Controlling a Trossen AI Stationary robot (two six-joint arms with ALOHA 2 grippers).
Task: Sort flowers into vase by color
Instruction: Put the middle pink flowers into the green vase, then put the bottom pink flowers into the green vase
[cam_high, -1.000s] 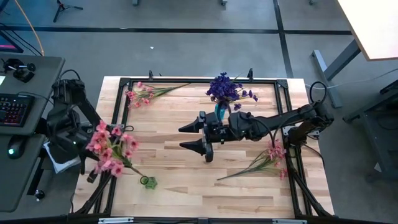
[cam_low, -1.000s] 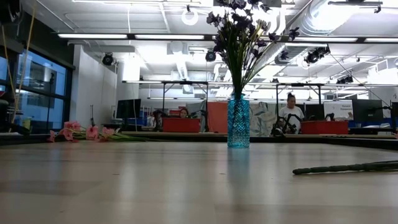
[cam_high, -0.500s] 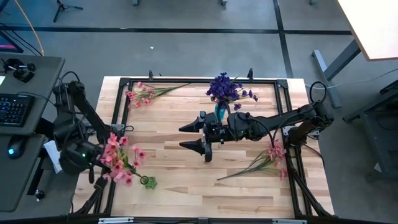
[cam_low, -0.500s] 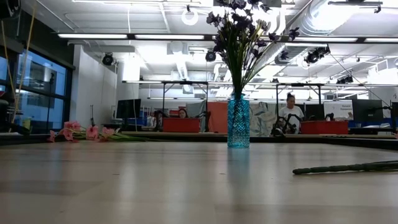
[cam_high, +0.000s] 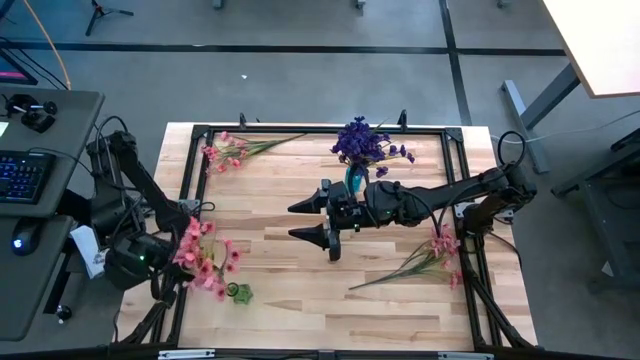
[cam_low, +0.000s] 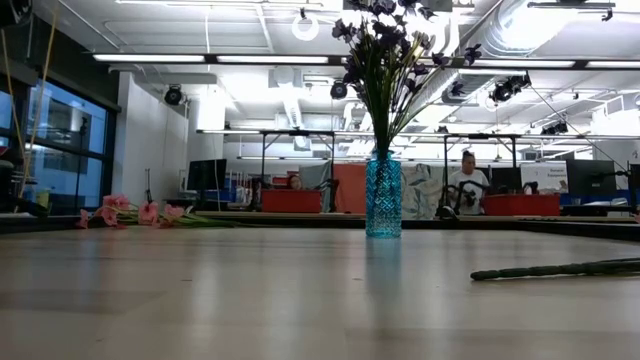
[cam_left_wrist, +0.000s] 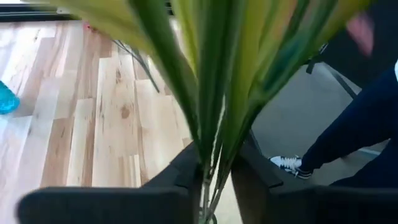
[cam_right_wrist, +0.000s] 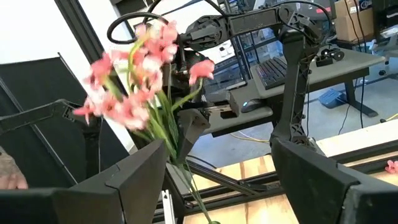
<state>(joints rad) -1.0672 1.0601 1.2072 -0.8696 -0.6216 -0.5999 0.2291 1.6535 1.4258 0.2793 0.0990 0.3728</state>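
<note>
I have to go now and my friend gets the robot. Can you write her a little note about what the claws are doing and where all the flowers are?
Left claw: at the table's front-left corner, its fingers around the stems of a pink bunch whose stem ends sit in the small green vase. I can't tell how firm the grip is.
Right claw: open, empty, hovering over the table's middle.
Done: purple flowers stand in the blue vase at the back.
Left: one pink sprig lies at the back left, another lies at the right. Both probably go with the pink bunch.
</note>
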